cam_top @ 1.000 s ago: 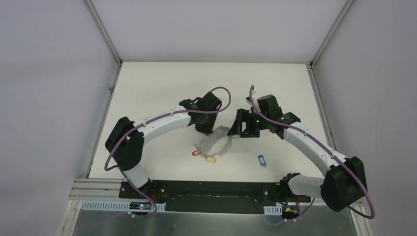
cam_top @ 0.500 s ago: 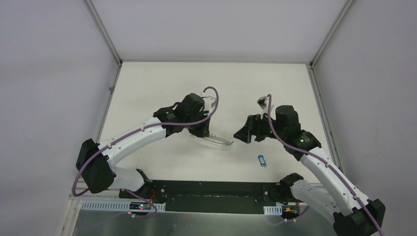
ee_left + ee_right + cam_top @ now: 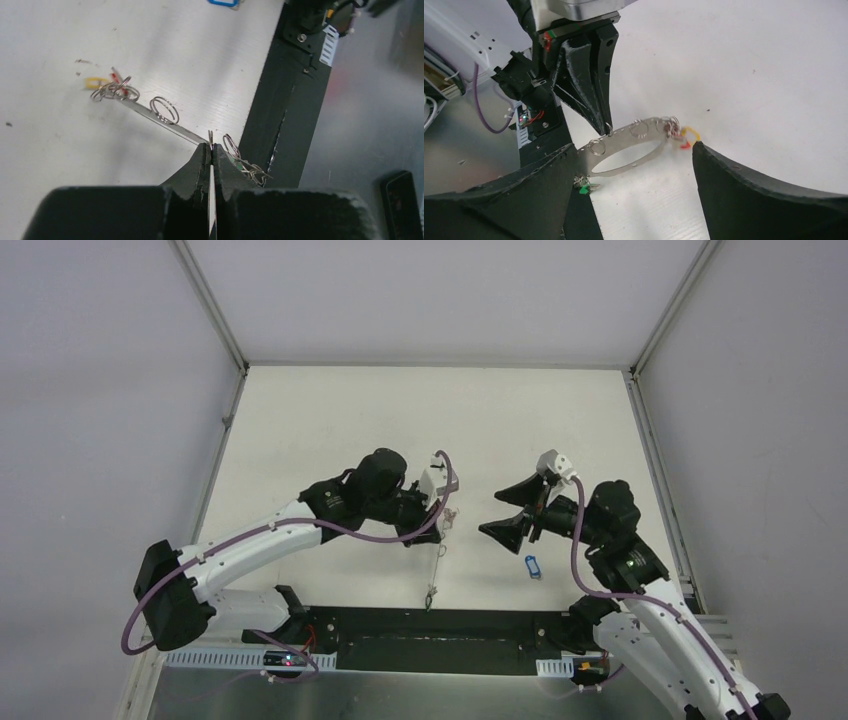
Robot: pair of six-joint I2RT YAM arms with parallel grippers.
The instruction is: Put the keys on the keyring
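A blue key [image 3: 532,566] is lying on the table [image 3: 330,420], near right, unthreaded. Just left, the keyring [image 3: 624,142] is hanging aloft, the left gripper [image 3: 211,149] pinching its rim. The right gripper [image 3: 505,512] is gaping. That thin edge-hold could let it swivel or slip.

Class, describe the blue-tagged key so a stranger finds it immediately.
Start at the white table, then the open right pincer above it. Just towards the near edge lies the blue-tagged key, alone on the surface; every other coloured tag hangs on the keyring gripped by the left pincer.
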